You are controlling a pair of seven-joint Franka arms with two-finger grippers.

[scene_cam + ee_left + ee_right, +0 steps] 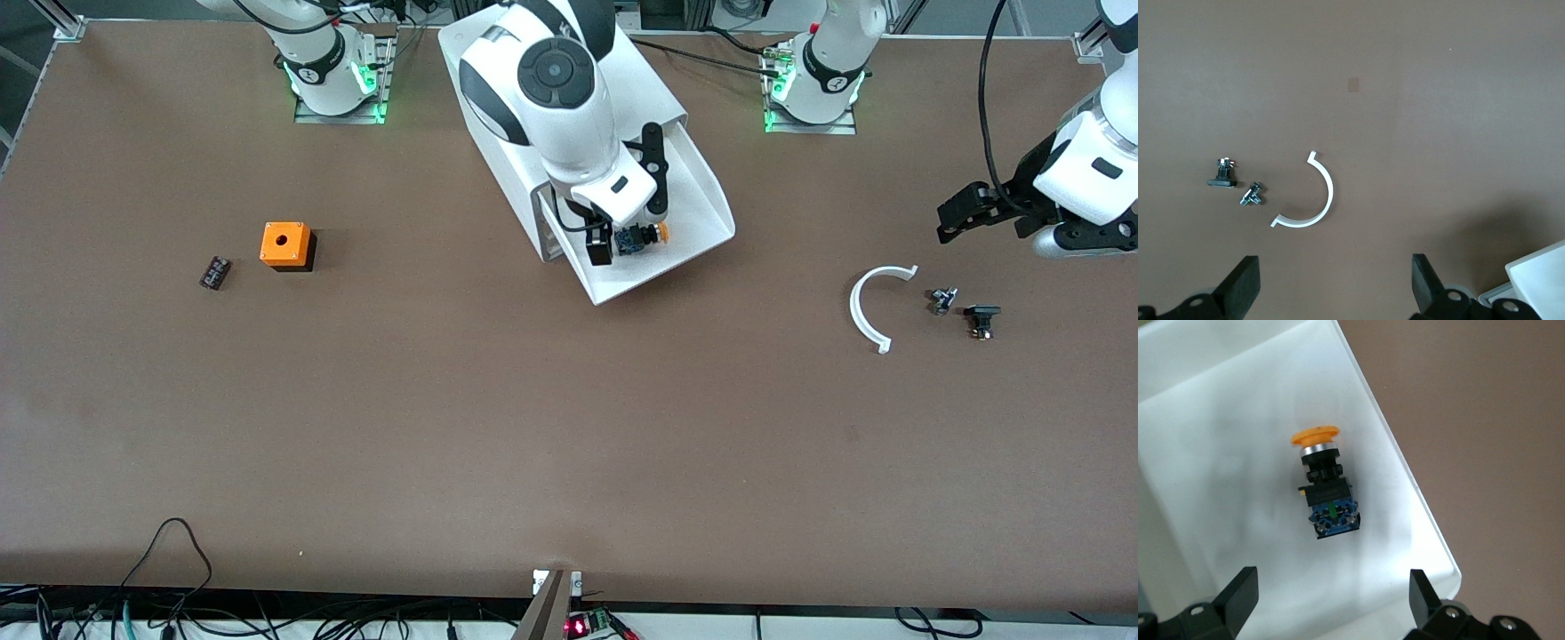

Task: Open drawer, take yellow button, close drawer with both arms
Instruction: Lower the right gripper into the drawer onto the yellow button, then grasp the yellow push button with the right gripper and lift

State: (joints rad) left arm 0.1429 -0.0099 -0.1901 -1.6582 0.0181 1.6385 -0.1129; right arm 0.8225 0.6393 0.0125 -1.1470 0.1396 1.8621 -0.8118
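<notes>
Right wrist view shows the button (1325, 483) lying in the pulled-out drawer (1218, 453), cap toward twelve o'clock, under the wide right hand (1331, 600) — a skewed descent could nudge it aside — while the left hand (1335, 287) waits wide over the tabletop (1438, 100).

Right arm (551, 98) hides most of cabinet (658, 89); left arm (1089, 160) cut off by frame edge.

One button (647, 236), one drawer (702, 209) (pulled open).
</notes>
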